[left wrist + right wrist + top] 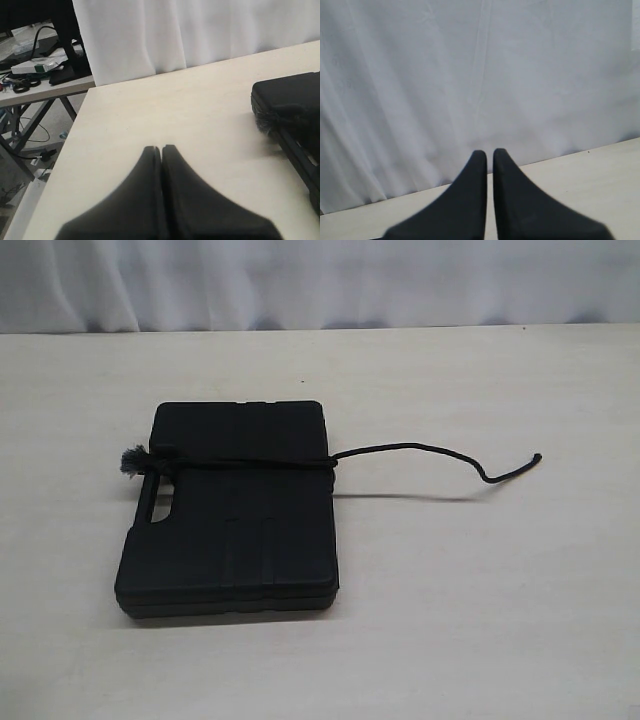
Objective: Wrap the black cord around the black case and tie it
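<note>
The black case (230,530) lies flat on the table, handle slot toward the left. The black cord (420,448) crosses its lid near the far edge. Its frayed tuft (131,462) sticks out at the case's left side, and the free length trails right across the table to a plain, bent-up end. Neither gripper shows in the exterior view. My left gripper (161,148) is shut and empty above bare table, with the case (295,92) and tuft (270,121) off to one side. My right gripper (490,151) is shut on nothing, only a thin slit between its fingers, facing the curtain.
A pale wooden table (480,590) carries everything, with a white curtain (320,280) behind it. The left wrist view shows the table's side edge (75,135) and, past it, a lower bench with clutter (35,65) and cables on the floor.
</note>
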Controlling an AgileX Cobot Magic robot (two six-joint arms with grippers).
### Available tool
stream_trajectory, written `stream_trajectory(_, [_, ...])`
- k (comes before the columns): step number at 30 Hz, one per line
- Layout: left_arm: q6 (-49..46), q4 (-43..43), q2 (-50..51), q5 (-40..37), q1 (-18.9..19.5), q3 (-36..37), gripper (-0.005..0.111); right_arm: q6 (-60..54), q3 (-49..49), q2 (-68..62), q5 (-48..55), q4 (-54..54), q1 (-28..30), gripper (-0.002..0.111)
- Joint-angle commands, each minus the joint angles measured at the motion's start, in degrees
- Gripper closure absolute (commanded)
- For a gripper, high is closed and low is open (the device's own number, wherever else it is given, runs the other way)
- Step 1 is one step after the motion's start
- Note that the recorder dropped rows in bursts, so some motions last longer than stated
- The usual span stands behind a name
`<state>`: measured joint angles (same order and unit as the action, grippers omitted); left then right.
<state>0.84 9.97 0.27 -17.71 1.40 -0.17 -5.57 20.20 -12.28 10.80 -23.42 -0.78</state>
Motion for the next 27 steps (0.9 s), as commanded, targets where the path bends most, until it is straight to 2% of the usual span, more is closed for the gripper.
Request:
stream_trajectory(1, [2.4,-0.2,-0.3,-0.1,0.2,0.2,0.107,-0.1,-0.2,0.4,0.0,0.0,0.0,0.104])
stream_trajectory(8, [2.4,-0.1,-0.3,-0.2,0.2,0.2,0.107,-0.1,-0.2,0.4,0.0,0.0,0.0,0.104])
stream_trajectory(14, [2.4,0.0,-0.3,-0.1,-1.8,0.2,0.107,-0.1,-0.2,0.4,0.0,0.0,0.0,0.104])
stream_trajectory(27, [2.4,0.0,-0.3,-0.1,-1.8,0.2,0.107,-0.1,-0.2,0.4,0.0,0.0,0.0,0.104])
